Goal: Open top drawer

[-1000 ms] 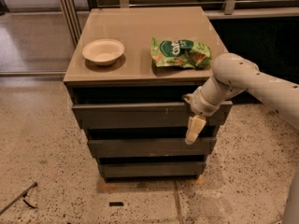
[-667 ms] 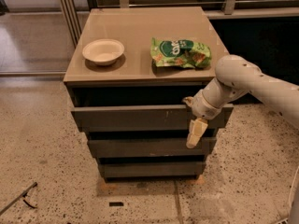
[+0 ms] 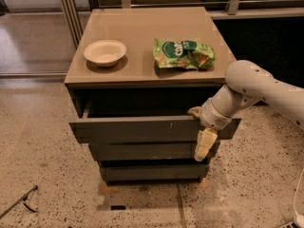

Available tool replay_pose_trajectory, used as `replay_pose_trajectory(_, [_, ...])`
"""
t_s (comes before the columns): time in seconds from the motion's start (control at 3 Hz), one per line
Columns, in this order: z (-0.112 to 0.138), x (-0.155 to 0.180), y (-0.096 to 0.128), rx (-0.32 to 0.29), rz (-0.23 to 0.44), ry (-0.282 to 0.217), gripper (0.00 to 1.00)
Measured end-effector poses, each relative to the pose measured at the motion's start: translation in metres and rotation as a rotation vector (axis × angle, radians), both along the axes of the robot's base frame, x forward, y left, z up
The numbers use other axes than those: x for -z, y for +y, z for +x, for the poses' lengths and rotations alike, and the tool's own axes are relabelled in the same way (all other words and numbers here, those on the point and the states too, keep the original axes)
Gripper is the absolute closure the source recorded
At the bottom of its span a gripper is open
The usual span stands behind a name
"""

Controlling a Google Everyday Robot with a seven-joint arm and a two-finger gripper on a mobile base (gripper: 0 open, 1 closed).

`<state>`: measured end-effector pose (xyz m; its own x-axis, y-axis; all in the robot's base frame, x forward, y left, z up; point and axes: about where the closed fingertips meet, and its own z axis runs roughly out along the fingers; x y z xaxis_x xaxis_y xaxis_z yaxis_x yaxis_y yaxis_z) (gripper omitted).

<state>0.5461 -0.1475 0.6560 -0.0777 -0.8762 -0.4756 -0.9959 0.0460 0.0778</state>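
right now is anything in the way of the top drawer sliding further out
Nothing visible does. The gripper sits at the right end of the top drawer; the bowl and snack bag lie on the cabinet top, above it.

- I read this as an office or similar commercial interior; I can't pin it closer.
- My gripper (image 3: 202, 129) sits at the right end of the top drawer (image 3: 137, 128); below it spreads a speckled terrazzo floor (image 3: 247, 194).
- Up and left of it stands a metal-framed glass partition (image 3: 70, 13).
- Just above it, the plain grey cabinet (image 3: 142, 27) carries a snack bag (image 3: 183, 53) and a bowl (image 3: 105, 52).
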Motion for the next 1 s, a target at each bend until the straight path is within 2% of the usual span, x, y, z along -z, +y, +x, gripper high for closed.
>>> replay_pose_trajectory(0.67, [-0.052, -0.018, -0.006, -0.018, -0.044, 0.095, 0.0])
replay_pose_trajectory(1.0, [-0.052, -0.018, -0.006, -0.018, -0.044, 0.095, 0.0])
